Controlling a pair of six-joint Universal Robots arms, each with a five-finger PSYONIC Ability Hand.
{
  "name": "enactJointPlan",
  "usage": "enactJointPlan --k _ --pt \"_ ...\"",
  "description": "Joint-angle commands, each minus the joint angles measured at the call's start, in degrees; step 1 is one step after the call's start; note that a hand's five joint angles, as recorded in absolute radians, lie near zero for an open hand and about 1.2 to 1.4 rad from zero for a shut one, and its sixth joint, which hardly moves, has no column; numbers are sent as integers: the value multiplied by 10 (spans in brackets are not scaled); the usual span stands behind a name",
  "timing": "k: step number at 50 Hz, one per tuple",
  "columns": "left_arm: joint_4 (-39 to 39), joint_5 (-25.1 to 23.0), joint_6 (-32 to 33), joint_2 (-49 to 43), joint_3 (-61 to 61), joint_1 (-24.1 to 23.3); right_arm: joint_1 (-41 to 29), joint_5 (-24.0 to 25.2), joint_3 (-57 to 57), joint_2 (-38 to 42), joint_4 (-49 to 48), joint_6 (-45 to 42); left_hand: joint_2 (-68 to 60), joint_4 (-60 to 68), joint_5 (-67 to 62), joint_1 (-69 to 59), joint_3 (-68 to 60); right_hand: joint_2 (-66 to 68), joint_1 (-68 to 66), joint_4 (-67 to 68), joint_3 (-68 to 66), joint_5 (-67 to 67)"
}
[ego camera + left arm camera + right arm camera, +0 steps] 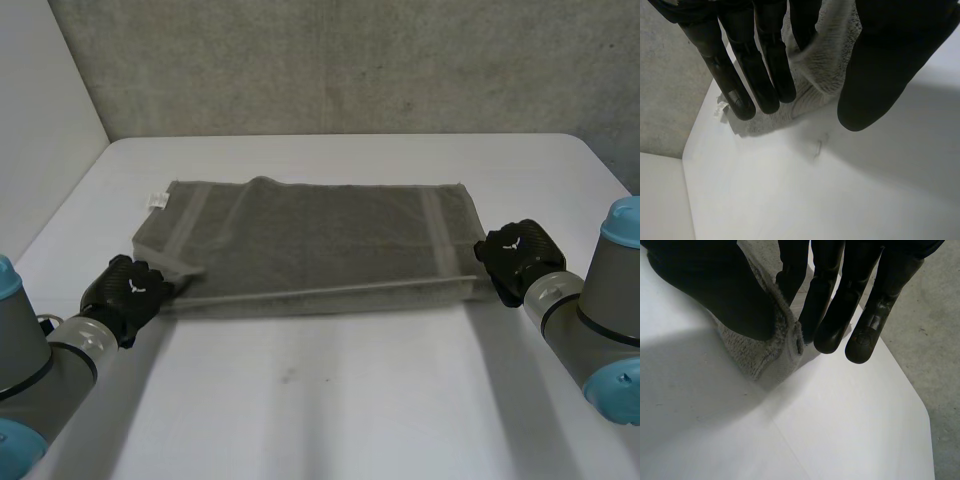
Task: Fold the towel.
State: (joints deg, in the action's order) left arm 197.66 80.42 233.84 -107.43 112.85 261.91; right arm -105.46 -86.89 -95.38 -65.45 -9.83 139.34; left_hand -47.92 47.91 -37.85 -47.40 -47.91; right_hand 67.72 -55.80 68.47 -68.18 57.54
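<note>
Item: one grey towel [310,245], lying flat and crosswise on the white bench [330,400], apparently in two layers, with a small white label [157,201] at its far left corner. Risks, as judged: both holds sat at the very corners, so a lift could let a corner slip free, more likely on the left, where little cloth lay between thumb and fingers. Uneven travel of the two arms would skew the fold and leave the edges out of line. Dragging instead of lifting would bunch the near edge. Whether each hold took both layers could not be told; one layer alone would open the cloth rather than fold it. Position: left hand [128,290] at the near left corner, its fingers [765,75] straight, the corner pinched between them and the thumb [880,75]. Right hand [515,258] at the near right corner, its thumb [715,290] pressing the cloth against the fingers [832,325], likewise pinching it. The remainder of the towel ran away beyond both sets of fingertips, resting on the bench.
</note>
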Motion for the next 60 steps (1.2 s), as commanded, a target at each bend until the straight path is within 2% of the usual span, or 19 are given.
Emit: enactJointPlan --k 1,3,8,9,11,14,16,20,24,27,29,36,40,46,48,49,50,54,60 --pt "4 1 -6 49 -7 -2 0 2 2 -11 6 1 -321 321 -322 -326 -321 123 -242 115 -118 125" --pt "5 1 -6 68 -11 -3 0 0 7 -21 9 0 -321 321 -322 -326 -321 123 -242 115 -118 125" --pt "6 4 -22 162 -60 -13 -2 1 39 -148 43 0 -321 321 -322 -326 -321 123 -242 115 -118 125" --pt "6 4 -22 162 -61 -13 -2 1 39 -148 43 0 -321 321 -322 -326 -321 123 -242 115 -118 125" --pt "4 4 -35 186 -78 -17 -2 6 89 -188 104 0 -321 321 -322 -326 -321 123 -242 115 -118 125" --pt "-3 6 -70 225 -119 -21 -2 12 122 -194 150 0 -321 321 -322 -326 -321 123 -242 115 -118 125" --pt "-29 6 -95 246 -151 -21 3 28 189 -194 251 -1 -321 321 -322 -326 -321 123 -242 115 -118 125" --pt "-77 7 -98 241 -177 -21 14 40 240 -189 331 -8 -321 321 -322 -326 -321 123 -242 115 -118 125" --pt "-155 8 -97 174 -201 -21 25 38 273 -139 372 -47 -321 321 -322 -326 -321 123 -242 115 -118 125" --pt "-179 8 -98 137 -213 -21 22 30 282 -93 372 -68 -321 321 -322 -326 -321 123 -242 115 -118 125" --pt "-212 11 -98 61 -241 -24 21 29 287 -67 372 -72 -321 321 -322 -326 -321 123 -242 115 -118 125" --pt "-224 22 -88 -103 -340 -29 -14 1 342 65 365 -72 -321 321 -322 -326 -321 123 -242 115 -118 125" --pt "-223 58 -72 -184 -468 -30 -32 -56 437 151 316 -74 -321 321 -322 -326 -321 123 -242 115 -118 125" --pt "-193 76 -74 -205 -618 -35 -35 -84 545 179 199 -69 -321 321 -322 -326 -321 123 -242 115 -118 125" --pt "-116 78 -87 -198 -693 -52 -37 -86 586 162 74 -56 -321 321 -322 -326 -321 123 -242 115 -118 125" --pt "-116 78 -87 -197 -693 -52 -37 -86 586 162 74 -56 -321 321 -322 -326 -321 123 -242 115 -118 125" --pt "-68 79 -99 -184 -713 -64 -37 -86 583 138 -2 -46 -321 321 -322 -326 -321 123 -242 115 -118 125" --pt "65 85 -156 -118 -689 -69 -37 -83 529 61 -158 -18 -321 321 -322 -326 -321 123 -242 115 -118 125" --pt "84 98 -194 -81 -565 -68 -39 -57 428 25 -137 -4 -321 321 -322 -326 -321 123 -242 115 -118 125"
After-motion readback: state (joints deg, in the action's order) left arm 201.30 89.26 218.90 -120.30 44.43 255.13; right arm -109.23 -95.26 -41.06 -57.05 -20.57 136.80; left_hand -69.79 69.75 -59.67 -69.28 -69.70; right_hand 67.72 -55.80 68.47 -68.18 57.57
